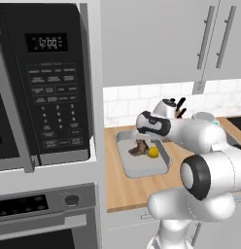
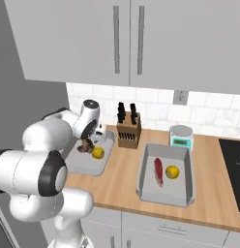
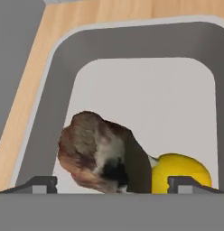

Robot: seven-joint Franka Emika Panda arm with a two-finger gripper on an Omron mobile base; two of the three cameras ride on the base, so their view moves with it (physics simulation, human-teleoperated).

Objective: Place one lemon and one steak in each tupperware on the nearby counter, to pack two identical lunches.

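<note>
Directly below, the two-finger gripper (image 3: 112, 184) is standing spread over a brown marbled steak (image 3: 98, 155). Beside it a yellow lemon (image 3: 181, 171) is lying in the pale-grey translucent tupperware (image 3: 141, 81) on the wood-grain counter (image 1: 123, 187).

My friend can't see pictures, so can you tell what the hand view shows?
A brown steak and a yellow lemon lie side by side in a pale-grey tupperware, seen from close above. The open gripper hangs just over them, and the wooden counter runs along the tray's edge.
</note>
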